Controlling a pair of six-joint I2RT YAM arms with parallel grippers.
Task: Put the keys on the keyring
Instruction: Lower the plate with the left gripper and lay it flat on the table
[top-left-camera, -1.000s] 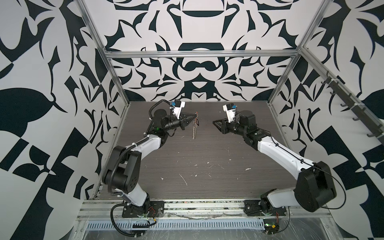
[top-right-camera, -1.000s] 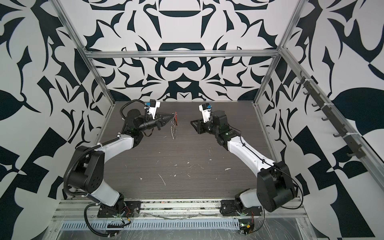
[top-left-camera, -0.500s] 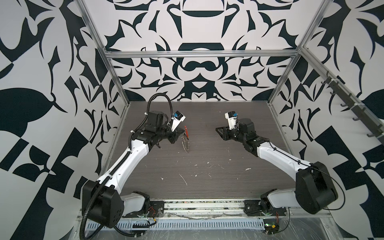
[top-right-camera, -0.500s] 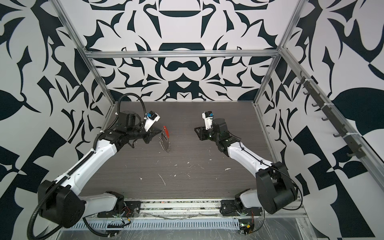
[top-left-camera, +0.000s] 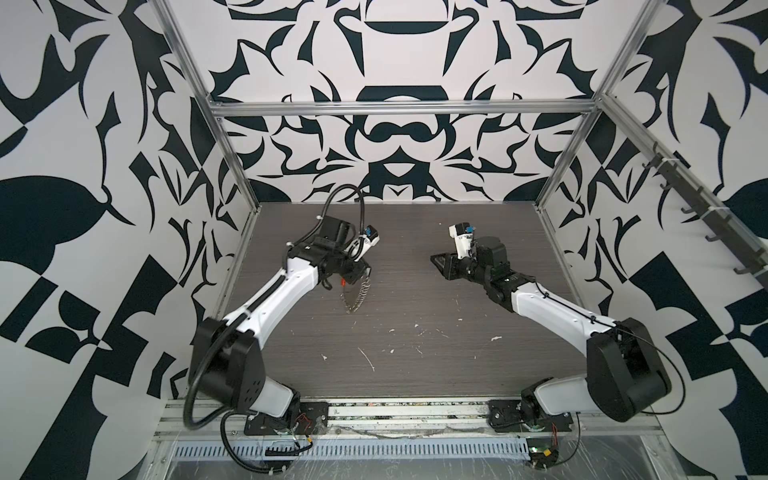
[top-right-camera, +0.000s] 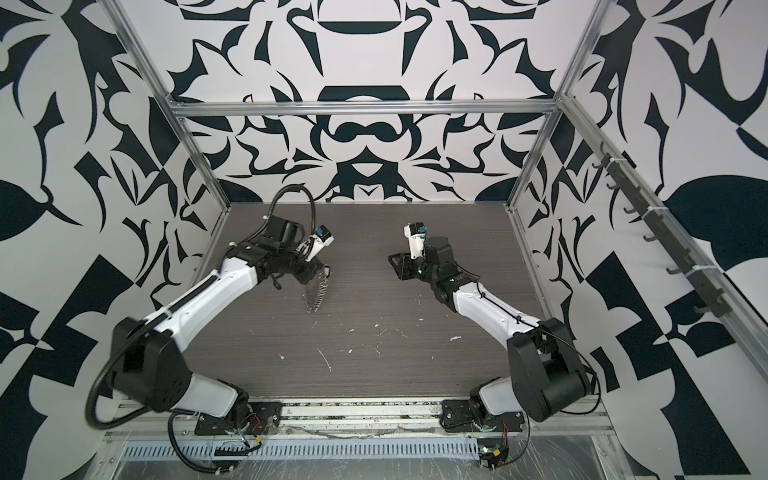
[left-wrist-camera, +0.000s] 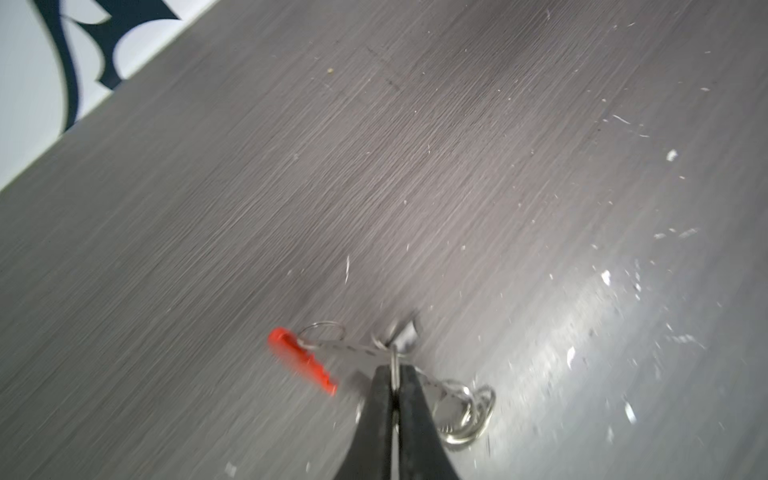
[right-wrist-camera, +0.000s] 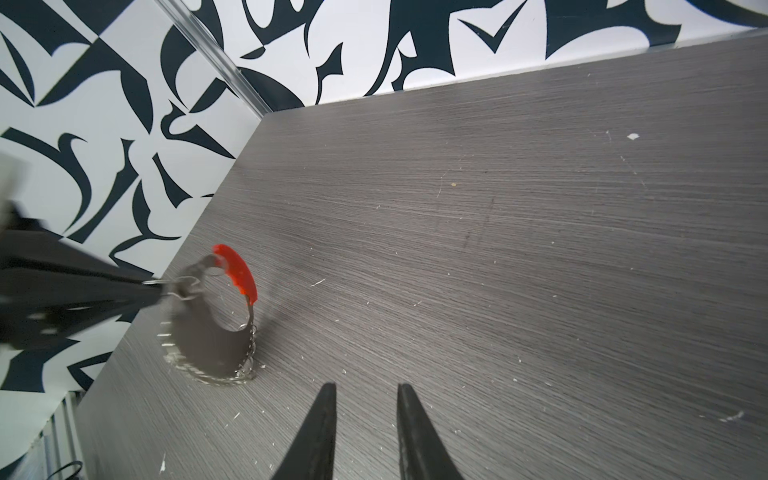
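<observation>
**Left arm is stretching out and lowering the keyring toward the surface**

Since a second ago the left arm has unfolded from its tucked pose and swung forward and down. The keyring, carried high near the back then, is now hanging low. The right arm has shifted only slightly.

The left pincer (left-wrist-camera: 394, 372) is pressing its black tips together on a small silver ring (left-wrist-camera: 393, 357). That ring belongs to the large oval keyring of silvery chain-like links (top-left-camera: 356, 294). The keyring is dangling straight below the tips in both top views (top-right-camera: 318, 293). Its lowest links are still hanging above the dark grey wood-grain surface (top-left-camera: 415, 374).

The curved red plastic section (left-wrist-camera: 301, 361) is sitting on the upper part of the loop, just beside the tips. A cluster of silver split rings (left-wrist-camera: 471, 411) is hanging on the opposite side. A small dark blurred piece (left-wrist-camera: 405, 332) is showing just past the tips; whether it is the key I cannot tell.

The right pincer (right-wrist-camera: 365, 401) is standing spread and is pinching nothing. It is pointing across the middle toward the keyring (right-wrist-camera: 199, 336) and is well apart from it. The left pincer's tip (right-wrist-camera: 156, 289) is reaching the loop beside the red section (right-wrist-camera: 235, 270).
</observation>
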